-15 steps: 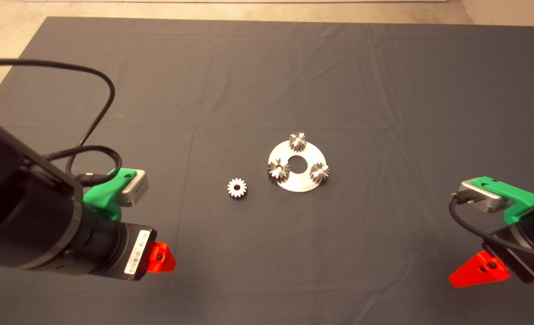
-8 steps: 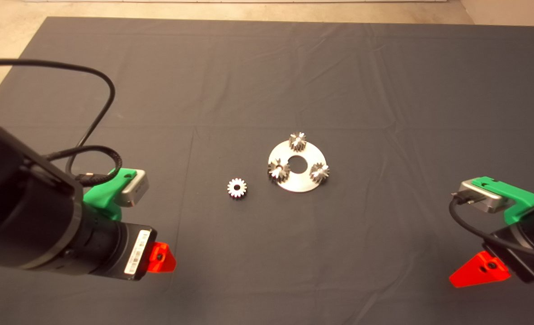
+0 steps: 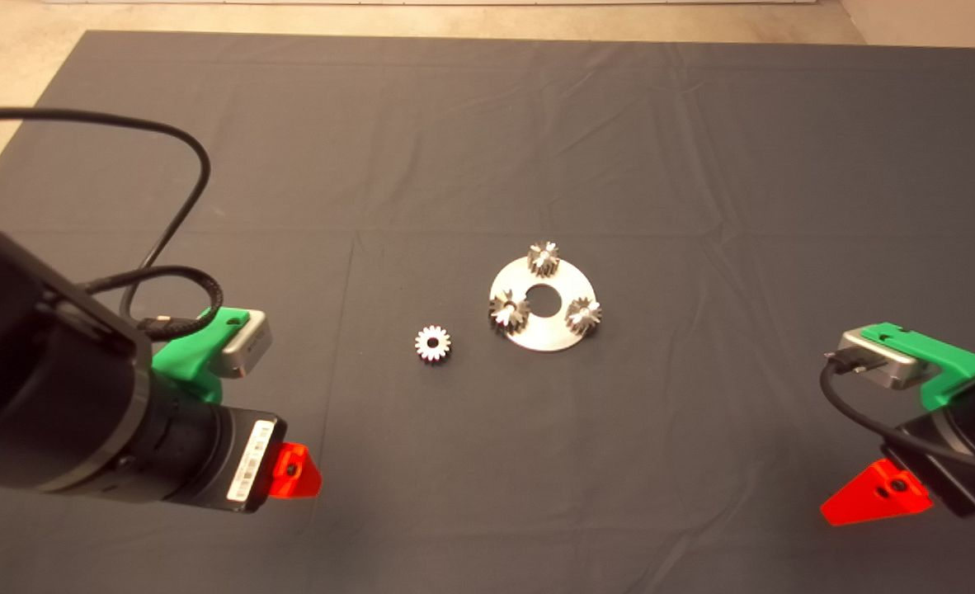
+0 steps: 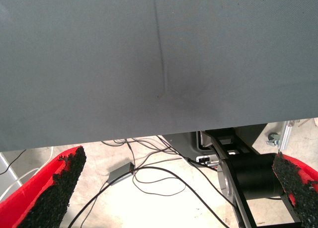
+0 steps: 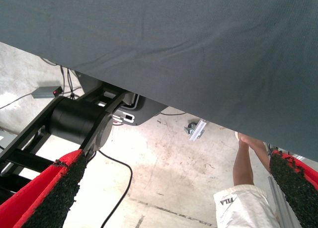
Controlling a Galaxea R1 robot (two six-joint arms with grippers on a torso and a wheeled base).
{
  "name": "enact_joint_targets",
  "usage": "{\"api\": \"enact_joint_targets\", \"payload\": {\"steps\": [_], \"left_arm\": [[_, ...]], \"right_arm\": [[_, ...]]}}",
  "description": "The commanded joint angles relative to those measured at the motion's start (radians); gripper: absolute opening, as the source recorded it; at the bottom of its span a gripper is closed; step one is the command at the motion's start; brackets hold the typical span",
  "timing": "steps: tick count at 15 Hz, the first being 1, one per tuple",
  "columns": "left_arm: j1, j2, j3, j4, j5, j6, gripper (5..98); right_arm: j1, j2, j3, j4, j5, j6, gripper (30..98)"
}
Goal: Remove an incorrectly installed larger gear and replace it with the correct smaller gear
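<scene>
Waiting with fingers spread, the left gripper and right gripper flank the round plate; the smaller gear lies beside it.

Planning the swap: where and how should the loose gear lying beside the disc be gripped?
Grip the smaller gear across its toothed rim, coming straight down from above. It lies flat on the mat with its hole facing up and open space all around.
</scene>
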Motion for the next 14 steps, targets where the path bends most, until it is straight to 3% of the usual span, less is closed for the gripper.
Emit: {"api": "enact_joint_targets", "payload": {"steps": [1, 14], "left_arm": [[-0.011, 0.002, 0.008, -0.016, 0.045, -0.007, 97.6], [-0.011, 0.002, 0.008, -0.016, 0.043, -0.006, 97.6]], "right_arm": [[0.017, -0.005, 0.005, 0.024, 0.002, -0.002, 97.7], [0.017, -0.011, 0.005, 0.023, -0.003, -0.002, 97.7]]}}
